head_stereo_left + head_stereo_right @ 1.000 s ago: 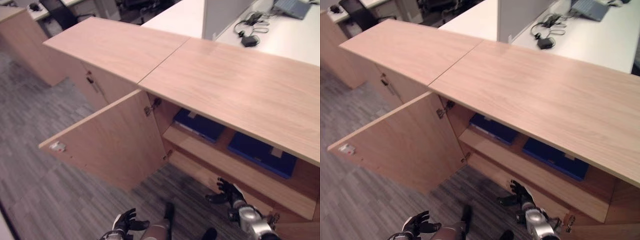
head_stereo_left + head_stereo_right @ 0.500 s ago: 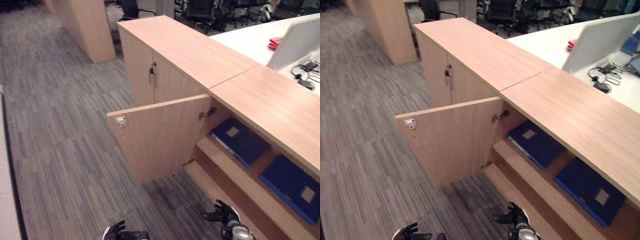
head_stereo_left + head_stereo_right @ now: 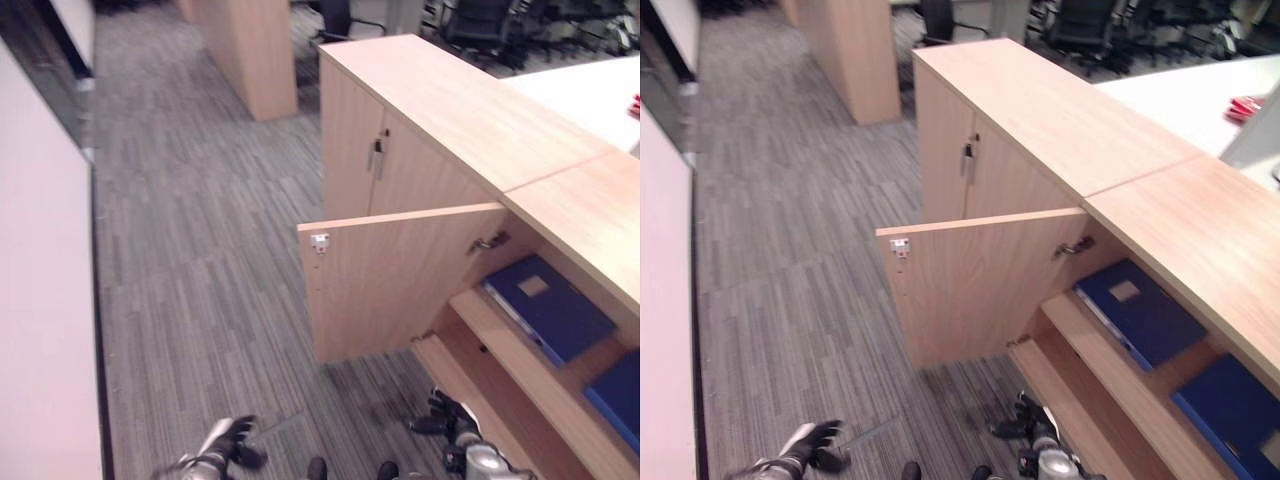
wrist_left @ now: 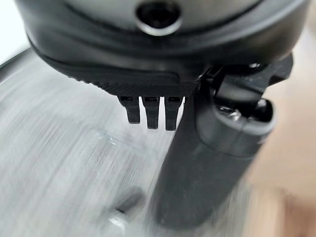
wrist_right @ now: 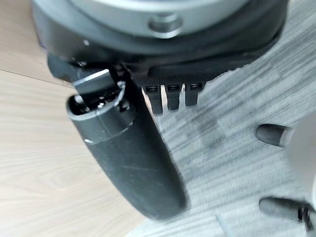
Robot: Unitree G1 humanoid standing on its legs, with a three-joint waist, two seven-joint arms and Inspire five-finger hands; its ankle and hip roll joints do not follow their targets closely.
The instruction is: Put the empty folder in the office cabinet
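Camera has swung hard since a second ago: whole picture now looks down the aisle along the cabinet (image 3: 1060,120), with far more grey carpet (image 3: 200,260) in sight. That's my whole body turning, not things moving. Relative to the cabinet nothing has changed: door (image 3: 400,275) hangs open as before, and the blue folder (image 3: 1137,310) lies flat on the upper shelf (image 3: 520,345) just inside the door hinge, same place as earlier. Second blue folder (image 3: 1230,410) sits on that shelf further from the door.

My read: placing step looks finished and I'm turning away from the cabinet. Door is not yet shut, if that's wanted.

Right hand (image 3: 447,415) hangs low in front of the cabinet's bottom shelf, beside the opening. Fingers slack and spread, holding nothing, touching nothing; its wrist view shows thumb (image 5: 126,158) sticking out over carpet and wood, nothing in the palm.

Left hand (image 3: 232,443) is well away from the cabinet, over open carpet on the door's inner side. Also relaxed and empty; wrist view shows just thumb (image 4: 207,163) and short finger stubs above the carpet.
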